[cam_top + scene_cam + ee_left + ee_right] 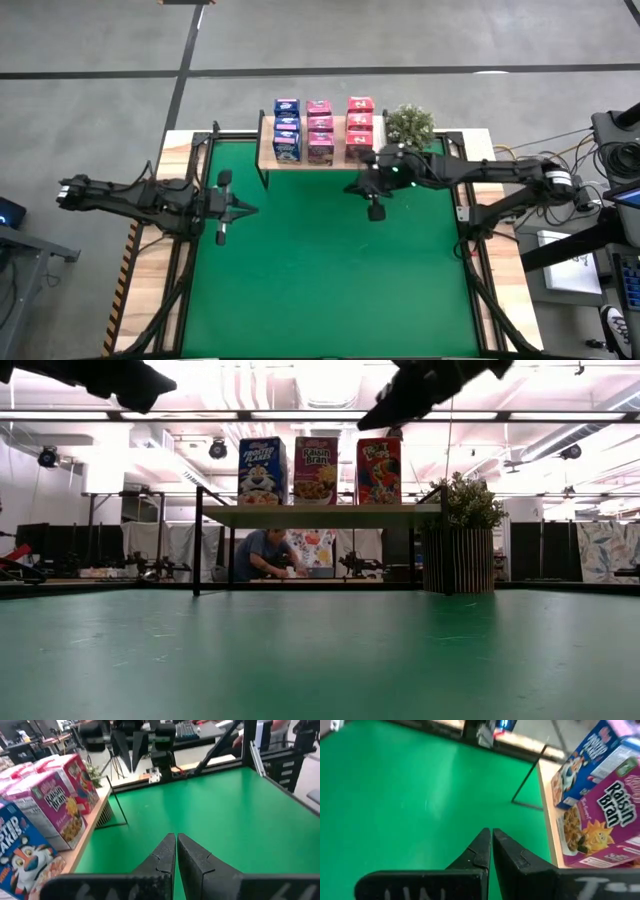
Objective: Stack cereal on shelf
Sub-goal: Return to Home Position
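shelf [266, 146]: a light wooden board on thin black legs, standing at the far edge of the green mat [320, 285], about midway across the table.
cereal [320, 133]: nine boxes, all on the shelf, in three columns of three running front to back and packed close together.
blue column [287, 131]: at the board's left end in the high view (Frosted Flakes faces the low camera).
pink column [320, 148]: in the middle, just beside the blue boxes, with a Raisin Bran front.
red column [360, 128]: at the right end, with a slight gap to the pink boxes.
left gripper [248, 209]: over the left part of the mat, well apart from the shelf, pointing toward the table's centre; fingers pressed together with nothing between them.
right gripper [352, 187]: over the mat just in front of the shelf's front edge, near the red column; fingers together, empty.
potted plant [410, 125]: just beside the shelf's right end.
person [262, 553]: bent over beyond the table, seen under the shelf in the low view.
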`<state>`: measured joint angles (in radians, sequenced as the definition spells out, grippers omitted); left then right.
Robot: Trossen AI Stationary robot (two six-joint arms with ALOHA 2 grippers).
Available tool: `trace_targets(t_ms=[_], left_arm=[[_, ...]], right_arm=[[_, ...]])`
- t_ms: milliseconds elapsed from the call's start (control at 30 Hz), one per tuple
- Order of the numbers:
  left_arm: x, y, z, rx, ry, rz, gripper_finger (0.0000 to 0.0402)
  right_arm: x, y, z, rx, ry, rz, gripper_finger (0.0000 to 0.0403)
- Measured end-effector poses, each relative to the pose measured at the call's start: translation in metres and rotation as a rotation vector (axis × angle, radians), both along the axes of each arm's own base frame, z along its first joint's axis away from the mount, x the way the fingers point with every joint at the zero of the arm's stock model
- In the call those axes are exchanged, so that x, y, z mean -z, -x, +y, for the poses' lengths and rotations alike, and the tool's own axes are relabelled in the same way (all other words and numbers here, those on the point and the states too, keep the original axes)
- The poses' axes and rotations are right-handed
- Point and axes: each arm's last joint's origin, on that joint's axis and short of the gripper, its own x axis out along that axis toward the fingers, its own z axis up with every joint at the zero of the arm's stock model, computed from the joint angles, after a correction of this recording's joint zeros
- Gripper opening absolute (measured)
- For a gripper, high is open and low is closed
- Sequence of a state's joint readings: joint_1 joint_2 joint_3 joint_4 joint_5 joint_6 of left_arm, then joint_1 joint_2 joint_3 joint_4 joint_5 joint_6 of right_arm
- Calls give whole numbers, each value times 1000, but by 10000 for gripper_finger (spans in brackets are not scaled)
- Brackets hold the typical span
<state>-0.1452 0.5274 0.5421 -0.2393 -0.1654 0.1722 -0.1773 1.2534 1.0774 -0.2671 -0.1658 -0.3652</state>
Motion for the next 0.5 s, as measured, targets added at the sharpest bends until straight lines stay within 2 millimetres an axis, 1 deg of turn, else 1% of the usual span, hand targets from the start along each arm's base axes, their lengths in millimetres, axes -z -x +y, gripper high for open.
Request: trace_targets(t_ms=[133, 233, 500], left_arm=[[2, 0, 0, 1, -3, 13, 0], [2, 0, 0, 1, -3, 14, 0], [9, 0, -3, 100, 8, 21, 0]], right_arm=[[14, 19, 5, -3, 7, -105, 9], [24, 33, 7, 3, 1, -147, 9], [38, 65, 14, -17, -19, -265, 9]])
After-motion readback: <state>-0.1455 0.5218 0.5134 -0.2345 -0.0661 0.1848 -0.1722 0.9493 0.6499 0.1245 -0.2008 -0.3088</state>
